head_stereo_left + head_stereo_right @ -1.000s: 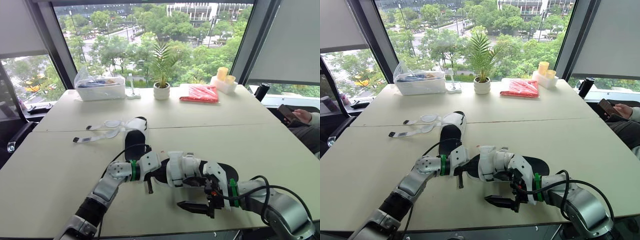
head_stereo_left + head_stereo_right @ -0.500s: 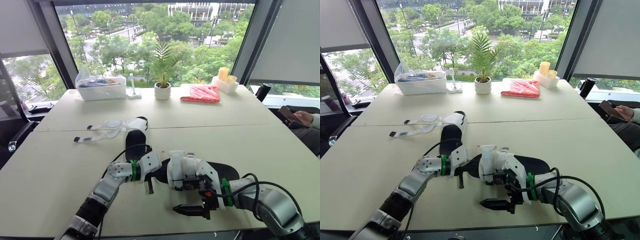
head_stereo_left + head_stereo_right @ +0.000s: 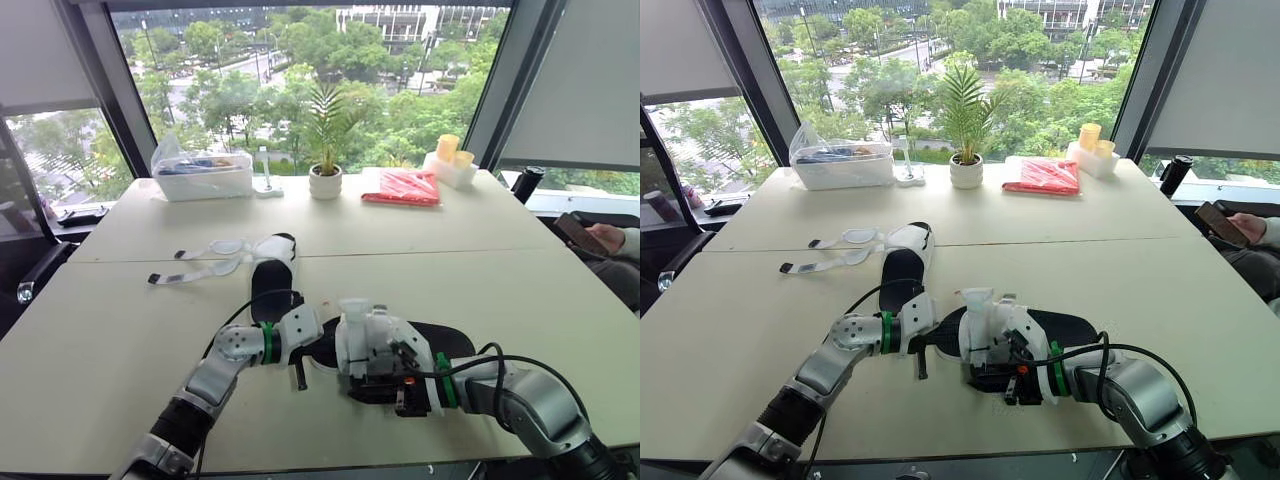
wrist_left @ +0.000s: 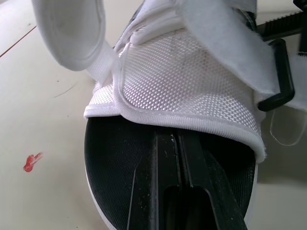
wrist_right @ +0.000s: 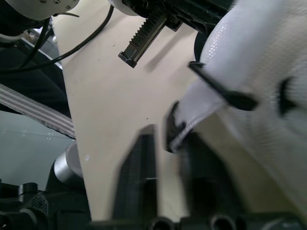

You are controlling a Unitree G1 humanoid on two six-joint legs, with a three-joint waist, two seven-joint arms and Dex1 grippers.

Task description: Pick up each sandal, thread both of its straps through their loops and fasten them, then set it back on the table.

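The near sandal [image 3: 445, 340] has a black sole and white mesh straps [image 4: 192, 81] and lies on the table in front of me. My left gripper [image 4: 177, 136] is shut, its fingers lying on the black insole at the toe end [image 3: 318, 352]. My right gripper [image 3: 375, 383] is at the sandal's near side, closing on the black-edged end of a white strap [image 5: 175, 129]. The second sandal [image 3: 272, 275] lies farther back, its two white straps [image 3: 200, 262] spread loose to the left.
Along the window edge stand a clear plastic box [image 3: 203, 178], a small potted plant [image 3: 323, 180], a red packet [image 3: 400, 187] and yellow cups [image 3: 447, 150]. A person's hand with a phone [image 3: 590, 232] is at the far right. The table's near edge [image 3: 300, 465] is close.
My right gripper moved a little at the near sandal's strap side and nearly closed there. The left gripper stayed on the toe end.
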